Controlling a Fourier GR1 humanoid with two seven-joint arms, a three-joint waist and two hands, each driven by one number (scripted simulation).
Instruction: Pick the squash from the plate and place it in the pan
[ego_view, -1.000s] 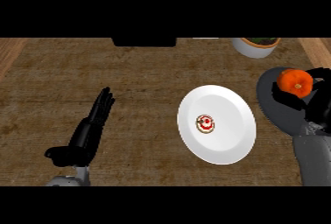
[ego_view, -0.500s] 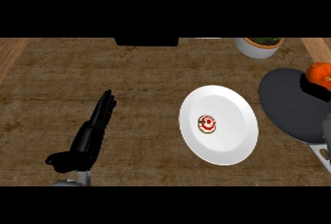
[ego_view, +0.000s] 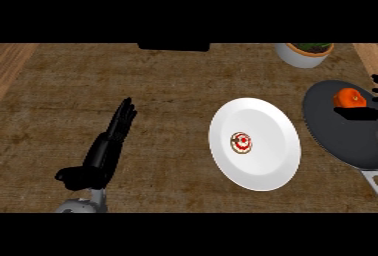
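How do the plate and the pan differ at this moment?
The plate is white and lies wholly in view mid-counter; the pan is dark and cut off by the right edge. The plate carries only a small red-and-white item left of its centre, while the pan holds the orange squash. Both are round and rest on the counter.

The squash (ego_view: 348, 96) lies in the pan (ego_view: 332, 135) at the right edge, beside the white plate (ego_view: 266, 160). The left hand (ego_view: 103, 150) rests open on the tabletop (ego_view: 170, 90).

We see our left hand (ego_view: 100, 155) as glossy black, with long slim fingers (ego_view: 122, 117) and a stubby thumb; behind it sits a grey forearm (ego_view: 80, 205).
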